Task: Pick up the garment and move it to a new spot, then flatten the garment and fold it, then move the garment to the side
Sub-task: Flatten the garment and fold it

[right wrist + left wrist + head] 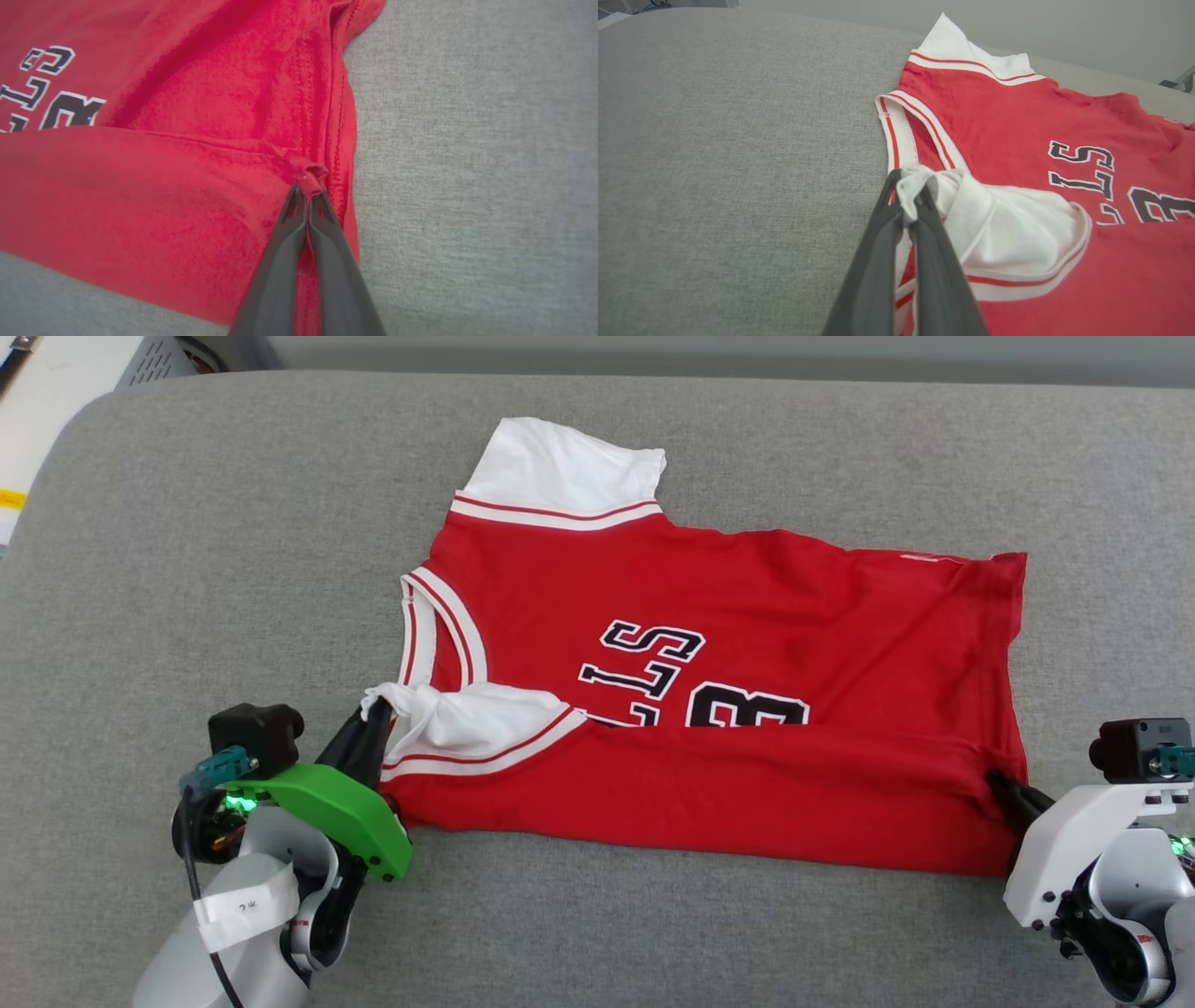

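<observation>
on grey cushion (233, 569), left gripper (378, 707) pinches the garment (747, 588) (its sleeve), right gripper (994, 782) its hem.

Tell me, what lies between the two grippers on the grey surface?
The garment: in the head view its folded red strip spans from the left gripper to the right gripper.

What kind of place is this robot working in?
Probably a robotics lab or test room: a broad grey fabric-covered surface holds a red T-shirt, and a vented white equipment box stands past its far-left corner.
</observation>
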{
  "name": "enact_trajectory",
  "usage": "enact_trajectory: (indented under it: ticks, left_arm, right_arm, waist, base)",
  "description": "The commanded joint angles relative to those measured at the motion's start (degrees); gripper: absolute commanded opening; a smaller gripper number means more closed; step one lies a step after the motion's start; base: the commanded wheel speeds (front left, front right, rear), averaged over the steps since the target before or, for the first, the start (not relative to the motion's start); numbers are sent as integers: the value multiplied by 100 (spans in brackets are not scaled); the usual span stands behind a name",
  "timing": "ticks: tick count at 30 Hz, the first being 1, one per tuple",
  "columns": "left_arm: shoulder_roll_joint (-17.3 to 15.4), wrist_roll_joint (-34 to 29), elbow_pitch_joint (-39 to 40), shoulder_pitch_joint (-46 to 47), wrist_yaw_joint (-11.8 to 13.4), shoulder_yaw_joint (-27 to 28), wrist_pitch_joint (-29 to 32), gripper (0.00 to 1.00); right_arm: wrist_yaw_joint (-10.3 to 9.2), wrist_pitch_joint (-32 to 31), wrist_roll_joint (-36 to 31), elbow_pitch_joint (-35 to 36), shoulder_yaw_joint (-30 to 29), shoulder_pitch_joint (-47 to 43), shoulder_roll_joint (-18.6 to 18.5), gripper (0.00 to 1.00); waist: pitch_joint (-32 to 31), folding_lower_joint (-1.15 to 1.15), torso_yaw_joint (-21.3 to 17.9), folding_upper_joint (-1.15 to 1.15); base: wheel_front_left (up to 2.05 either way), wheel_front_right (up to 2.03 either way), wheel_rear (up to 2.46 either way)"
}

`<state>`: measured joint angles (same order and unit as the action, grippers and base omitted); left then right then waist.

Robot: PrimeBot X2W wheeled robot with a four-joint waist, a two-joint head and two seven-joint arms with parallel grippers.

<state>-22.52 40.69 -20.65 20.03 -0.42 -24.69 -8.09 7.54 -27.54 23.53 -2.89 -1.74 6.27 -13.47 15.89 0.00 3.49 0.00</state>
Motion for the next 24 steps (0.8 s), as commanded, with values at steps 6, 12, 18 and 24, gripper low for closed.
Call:
enact_trajectory:
  ticks: [6,12,18,24]
  left_arm:
    - [271,95,-910,403,-293,-118,-27,0]
    - [371,164,-1455,585,-429,-174,-71,100]
    - [369,179,-1635,608,-324,-42,-357,100]
    - [157,223,-1512,449,-167,103,-377,100]
  right_arm:
    - [-5,383,82,-548,265,268,-73,0]
    - [-5,881,78,-886,412,348,-120,100]
    - [-5,2202,158,-737,665,304,-220,100]
    - [-5,3144,14,-612,604,115,-126,100]
  waist:
    - [205,0,-73,0]
    - [75,0,-69,0]
    - [-245,0,-51,0]
    - [-586,0,-80,0]
  base:
    - [0,0,0]
    - [0,0,0]
    - [0,0,0]
    - [0,0,0]
